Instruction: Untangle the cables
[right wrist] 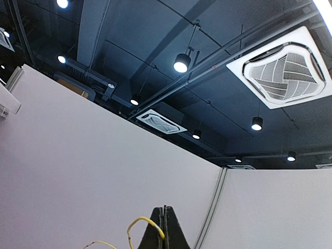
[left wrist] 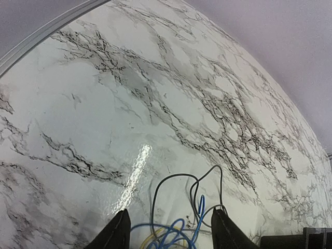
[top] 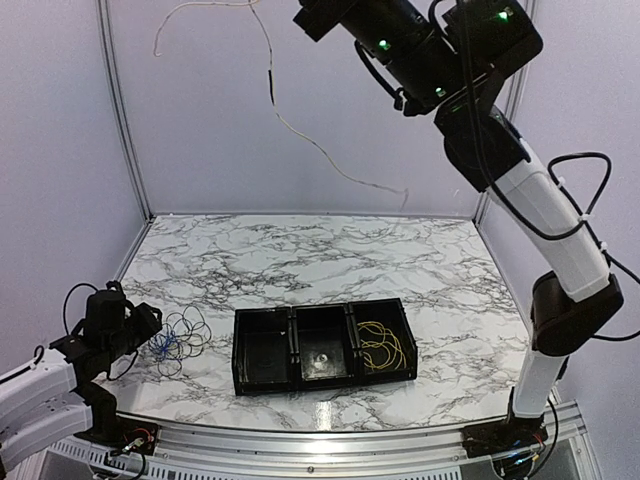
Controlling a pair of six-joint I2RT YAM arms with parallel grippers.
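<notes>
1. Judging from the layout, the job is partway done: one yellow coil (top: 383,345) lies in the right compartment of the tray (top: 262,352), and no cable shows in the middle or left compartments
2. Left to do: blue cable (left wrist: 174,234) and dark cable (left wrist: 207,179) lie overlapped in one cluster on the table (top: 300,260), just left of the tray, not yet separated
3. Low over that cluster sits the left gripper (left wrist: 170,220), fingers spread. Blue and dark loops lie between them on the marble, and nothing is pinched as far as the wrist view shows
4. High up, well apart from the table, is the right gripper (right wrist: 163,215), its camera facing the ceiling. Its fingers are pressed together on a yellow strand (right wrist: 148,220) that arcs off left of the tips
5. Top view also shows a pale line (top: 270,80) across the back wall; can't tell if it's that same strand
6. Look of the cables: fine thin wire in open loops. Blue is bunched tight, dark runs in wider loops around it, and the yellow coil is loosely folded and fits inside its compartment
7. My read of the remainder: pull blue from dark, bin each separately, and land what the right side holds
</notes>
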